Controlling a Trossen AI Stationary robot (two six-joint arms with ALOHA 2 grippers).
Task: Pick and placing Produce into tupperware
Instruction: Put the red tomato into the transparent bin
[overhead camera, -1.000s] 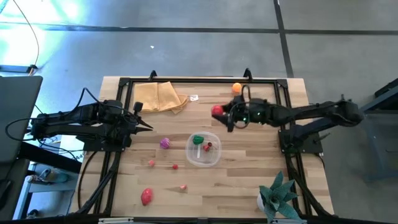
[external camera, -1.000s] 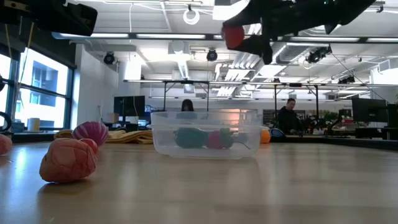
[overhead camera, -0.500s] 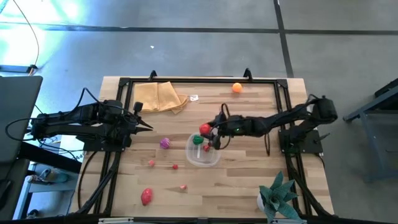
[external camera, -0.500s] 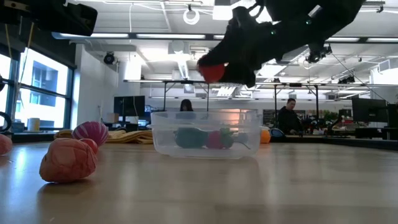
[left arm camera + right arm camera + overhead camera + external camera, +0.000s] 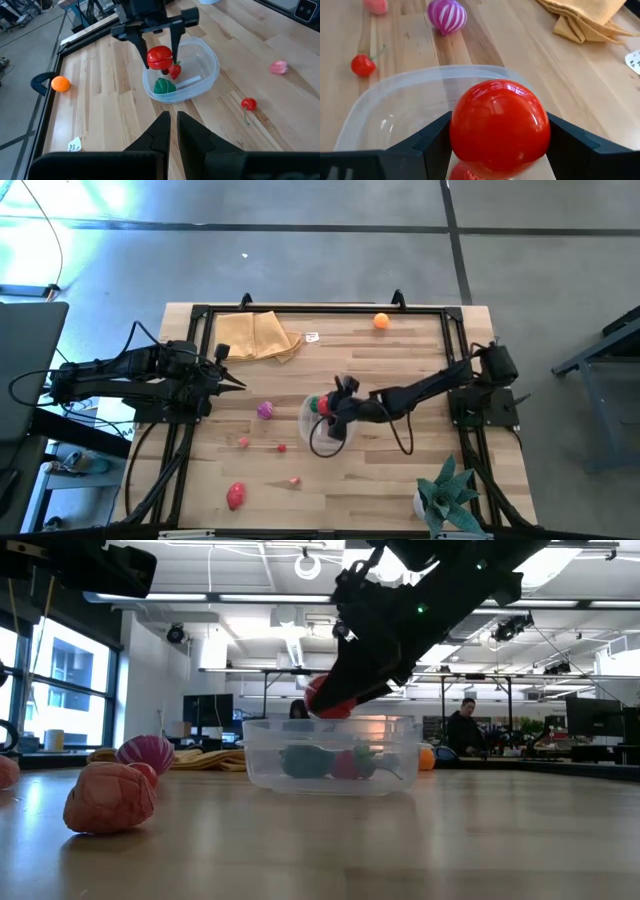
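Note:
My right gripper hangs over the clear round tub, shut on a shiny red toy tomato. In the low view the tomato sits just above the tub's rim. A green toy and a small strawberry lie inside the tub. A magenta striped fruit, a cherry, small pink pieces and a larger red-pink one rest on the table left of the tub. An orange lies near the far edge. My left gripper waits shut over the table's left side. My right gripper pinches the red tomato between its two fingers, one finger on each side of its widest part. The fingers slant down from the table's right side. The tomato is lifted clear, over the tub's opening.
A tan folded cloth and a small white tag lie near the far left edge. A spiky green potted plant stands at the near right corner. Black frame rails run along the table's sides. A dark cable loops below the right arm.
My right gripper has carried the red tomato from the far right part of the table toward the near left and down, and it now hangs over the tub just above its rim. The gripper has tipped more steeply downward. The tub and loose produce have kept still.

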